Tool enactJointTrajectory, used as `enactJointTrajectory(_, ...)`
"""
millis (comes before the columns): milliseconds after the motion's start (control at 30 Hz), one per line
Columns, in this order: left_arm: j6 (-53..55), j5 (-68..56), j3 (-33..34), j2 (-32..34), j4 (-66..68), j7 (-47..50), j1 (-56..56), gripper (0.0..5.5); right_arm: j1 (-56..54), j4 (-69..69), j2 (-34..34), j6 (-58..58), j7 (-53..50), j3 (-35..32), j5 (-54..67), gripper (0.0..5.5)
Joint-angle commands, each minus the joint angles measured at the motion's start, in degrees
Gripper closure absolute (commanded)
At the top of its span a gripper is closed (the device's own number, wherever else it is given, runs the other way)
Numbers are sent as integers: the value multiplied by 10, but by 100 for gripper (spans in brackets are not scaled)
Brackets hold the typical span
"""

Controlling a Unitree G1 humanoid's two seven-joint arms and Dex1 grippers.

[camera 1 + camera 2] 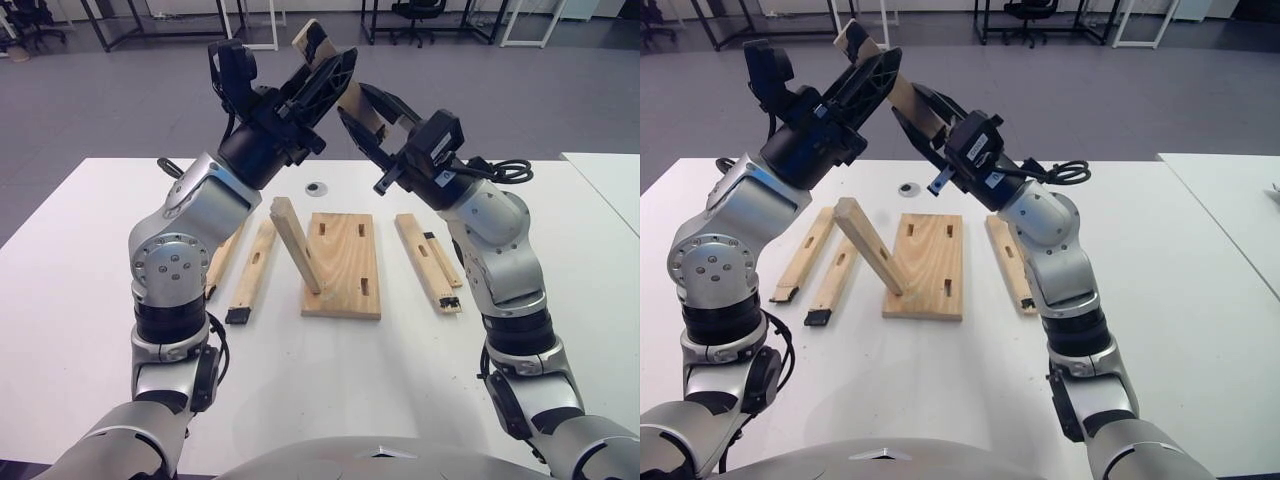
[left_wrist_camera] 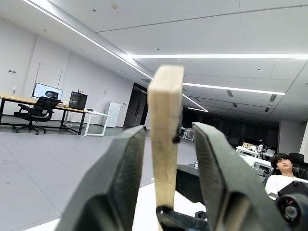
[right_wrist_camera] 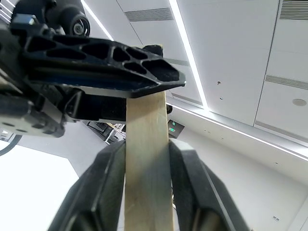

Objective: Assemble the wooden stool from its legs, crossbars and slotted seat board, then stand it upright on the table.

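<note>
Both arms are raised over the far half of the table and share one wooden leg (image 1: 352, 100), which slants up to the left between them. My left gripper (image 1: 325, 65) is closing on its upper end, and the leg (image 2: 165, 120) stands between the dark fingers (image 2: 115, 183). My right gripper (image 1: 362, 105) is shut on the lower end, its fingers (image 3: 108, 183) pressed to both sides of the leg (image 3: 146, 144). Below, the slotted seat board (image 1: 350, 270) lies flat on the table. Another leg (image 1: 296, 245) stands tilted in one of its slots.
Two loose wooden pieces (image 1: 252, 270) lie side by side left of the board, two more (image 1: 425, 260) right of it. A small round cable port (image 1: 318, 187) sits in the white table (image 1: 80, 300) behind the board. Another table (image 1: 610, 190) stands to the right.
</note>
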Motion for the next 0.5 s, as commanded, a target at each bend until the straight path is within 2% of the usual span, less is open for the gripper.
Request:
enactJointTrajectory(33,15,-24,3,-8,-9,-1,0,450,6,0,-4,1,6,3,-2,419)
enactJointTrajectory(167,22,-20,-1,-5,-8,0,5,501,5,2,-4,-1,10,4,-1,419)
enactJointTrajectory(267,21,-13,3,-4,-3,-3,0,510,6,1,-3,3,12,3,0,419)
enactJointTrajectory(300,19,-4,4,-1,0,-5,-2,510,8,1,-3,7,11,5,-2,378)
enactJointTrajectory(400,8,51,10,27,15,-15,-14,511,12,-5,0,10,-1,3,-10,325)
enactJointTrajectory(500,0,78,39,44,43,-13,-31,511,16,-17,2,29,-17,-21,8,319)
